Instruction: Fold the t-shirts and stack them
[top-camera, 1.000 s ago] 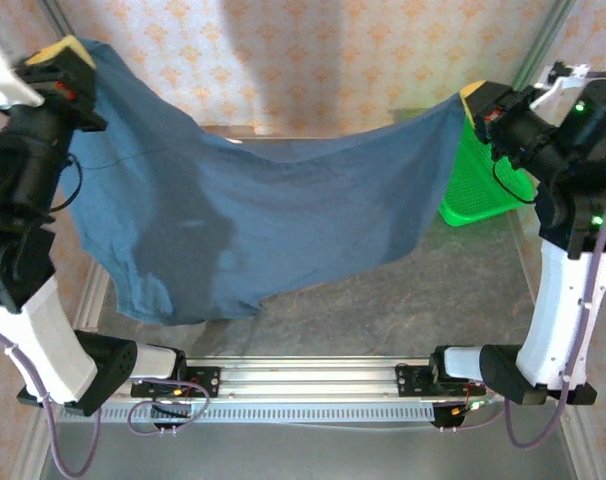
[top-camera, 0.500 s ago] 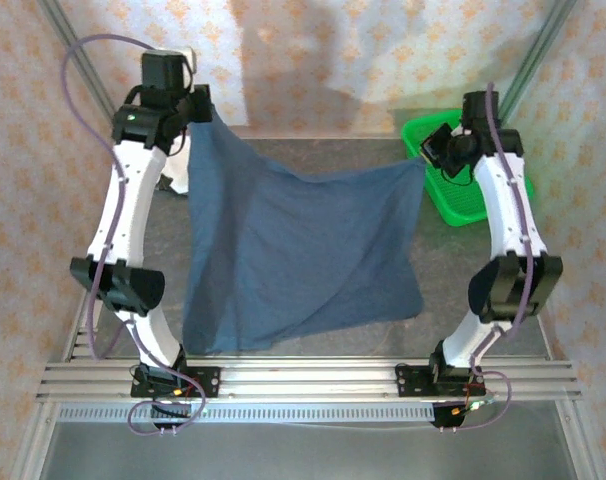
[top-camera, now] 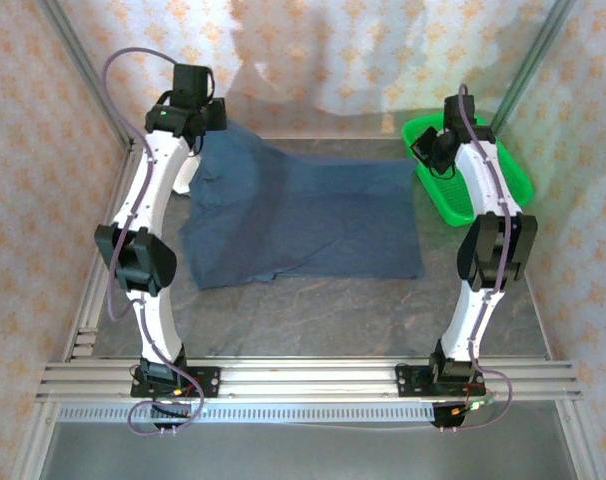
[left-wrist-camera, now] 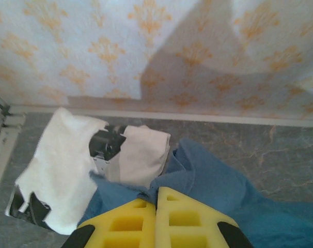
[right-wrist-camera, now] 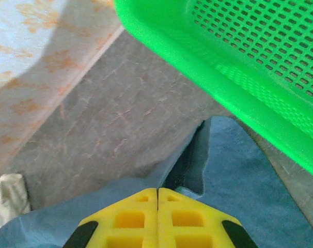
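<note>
In the top view the left arm [top-camera: 148,200] covers most of the white shirt [top-camera: 184,183], leaving a sliver at upper left. From the left wrist, the navy shirt [left-wrist-camera: 223,186] runs off the lower right edge (its far hem is out of frame). From the right wrist, the green basket [right-wrist-camera: 239,72] is cut by the top and right edges, and a white scrap [right-wrist-camera: 9,194] at lower left is too cropped to identify.

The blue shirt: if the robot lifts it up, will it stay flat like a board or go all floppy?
Probably floppy: the blue shirt hangs from both grippers and bunches into folds at the left gripper. It would likely sag wherever it isn't held. Probably not slippery either: the right gripper pinches just a corner of the cloth.
</note>
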